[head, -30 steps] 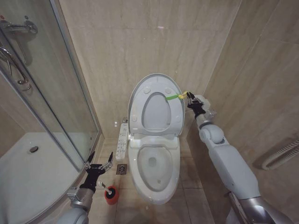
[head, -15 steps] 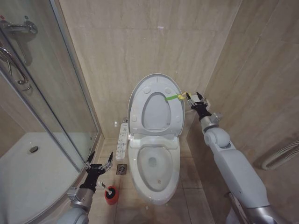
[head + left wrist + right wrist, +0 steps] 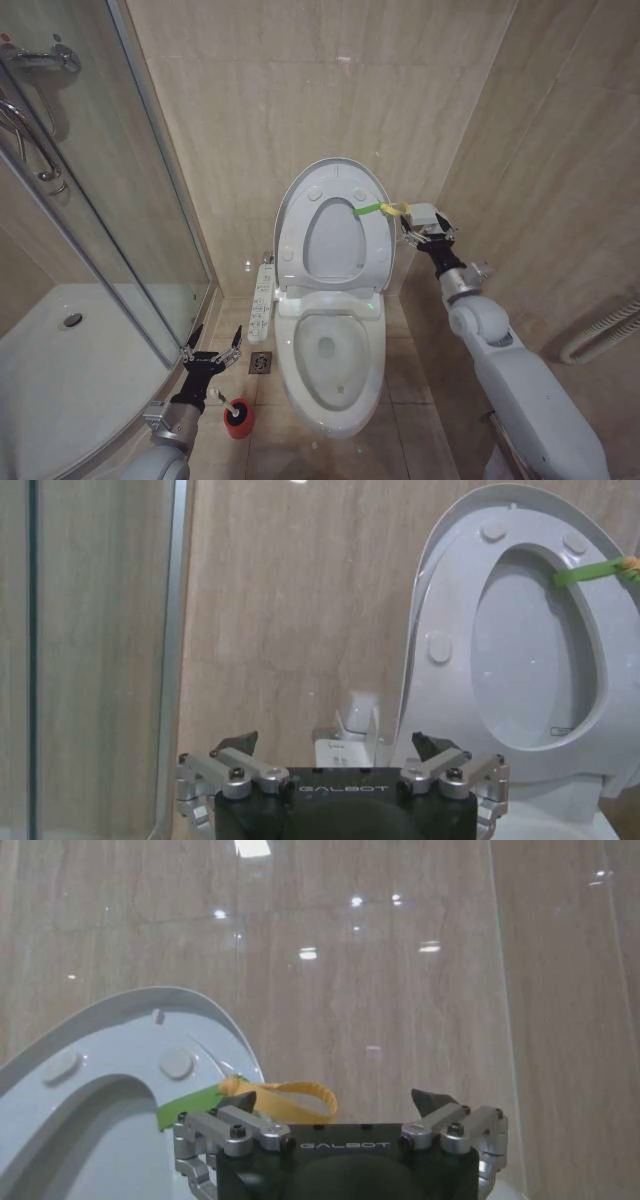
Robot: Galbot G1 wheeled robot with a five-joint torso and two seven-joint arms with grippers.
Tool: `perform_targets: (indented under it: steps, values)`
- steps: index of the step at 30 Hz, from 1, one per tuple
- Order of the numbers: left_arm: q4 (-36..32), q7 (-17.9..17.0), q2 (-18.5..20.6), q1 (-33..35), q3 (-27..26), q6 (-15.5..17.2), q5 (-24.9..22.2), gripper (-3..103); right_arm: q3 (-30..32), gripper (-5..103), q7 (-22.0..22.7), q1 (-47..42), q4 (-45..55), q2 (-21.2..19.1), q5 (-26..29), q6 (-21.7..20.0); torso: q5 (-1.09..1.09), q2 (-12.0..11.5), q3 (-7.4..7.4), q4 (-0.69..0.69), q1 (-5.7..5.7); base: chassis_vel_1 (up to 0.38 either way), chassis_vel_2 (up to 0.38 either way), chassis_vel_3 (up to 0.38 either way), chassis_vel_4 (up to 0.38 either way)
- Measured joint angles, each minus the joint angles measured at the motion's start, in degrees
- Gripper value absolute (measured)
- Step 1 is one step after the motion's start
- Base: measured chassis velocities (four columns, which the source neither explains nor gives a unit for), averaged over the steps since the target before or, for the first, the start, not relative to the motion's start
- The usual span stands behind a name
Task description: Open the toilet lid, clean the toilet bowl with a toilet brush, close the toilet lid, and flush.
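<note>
The toilet lid stands upright against the rear wall, above the exposed toilet bowl. The right gripper, jaws spread and empty, sits just beside the lid's yellow-green strap. The left gripper, jaws wide, hangs low near the toilet brush in its red holder.

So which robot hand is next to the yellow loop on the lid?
The right gripper, up by the raised toilet lid, open beside the yellow loop. The left gripper hangs low by the red brush cup.
</note>
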Motion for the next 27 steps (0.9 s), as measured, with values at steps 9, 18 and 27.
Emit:
perform_targets:
  steps: [9,18,27]
  values:
    - [0.0,0.0,0.0,0.0,0.0,0.0,0.0,100,3.1,100,2.3,-8.6,8.5,0.4,-1.4,-0.1,0.00,0.0,0.00,-0.01,0.00,0.000,0.000,0.000,0.000]
    - [0.0,0.0,0.0,0.0,0.0,0.0,0.0,100,3.4,100,5.7,-16.3,15.4,3.8,-7.7,-1.5,-0.02,0.0,-0.01,-0.01,-0.01,0.000,0.000,0.000,0.000]
    - [0.0,0.0,0.0,0.0,0.0,0.0,0.0,100,3.5,100,6.5,-21.8,16.5,5.9,-12.4,-1.2,-0.01,0.0,0.00,0.00,0.00,0.000,0.000,0.000,0.000]
